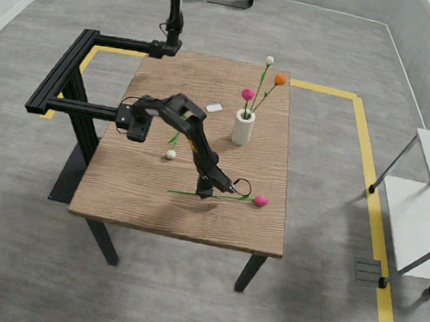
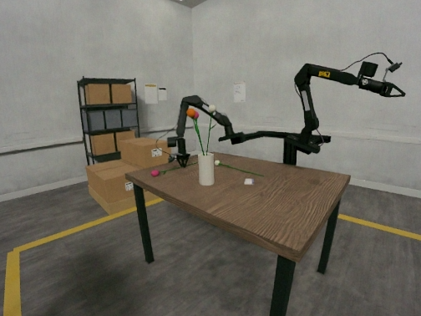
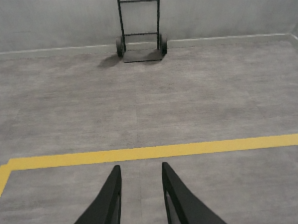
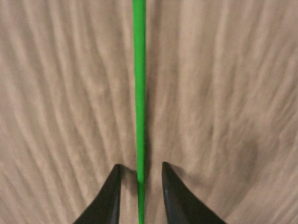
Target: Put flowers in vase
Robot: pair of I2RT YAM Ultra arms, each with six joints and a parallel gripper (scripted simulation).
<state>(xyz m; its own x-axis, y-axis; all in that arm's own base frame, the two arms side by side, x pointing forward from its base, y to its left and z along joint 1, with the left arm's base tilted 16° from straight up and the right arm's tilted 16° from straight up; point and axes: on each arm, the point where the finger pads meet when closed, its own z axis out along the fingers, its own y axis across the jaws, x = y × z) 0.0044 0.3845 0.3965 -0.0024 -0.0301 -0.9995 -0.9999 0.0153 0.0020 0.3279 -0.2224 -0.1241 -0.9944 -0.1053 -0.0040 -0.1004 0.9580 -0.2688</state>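
The white vase (image 1: 242,131) (image 2: 206,170) stands upright holding a white flower (image 1: 270,60) (image 2: 212,109), an orange flower (image 1: 280,80) (image 2: 190,113) and a pink flower (image 1: 247,94), heads up. Another pink flower (image 1: 260,200) (image 2: 155,173) lies on the table near its edge. My right gripper (image 1: 203,197) (image 2: 183,164) (image 4: 141,169) points down over its green stem (image 4: 139,90), fingers parted, with the stem between them and not clamped. Another white flower (image 1: 170,154) (image 2: 217,163) lies on the table, its stem partly hidden by the right arm in the top view. My left gripper (image 2: 403,94) (image 3: 141,169) is open and empty, raised away from the table.
A small white block (image 1: 214,107) (image 2: 249,181) lies on the wooden table (image 1: 127,201) (image 2: 284,209) near the vase. The right arm (image 1: 200,142) reaches over the table between the lying white flower and the vase. The black arm stand (image 1: 65,72) is beside the table.
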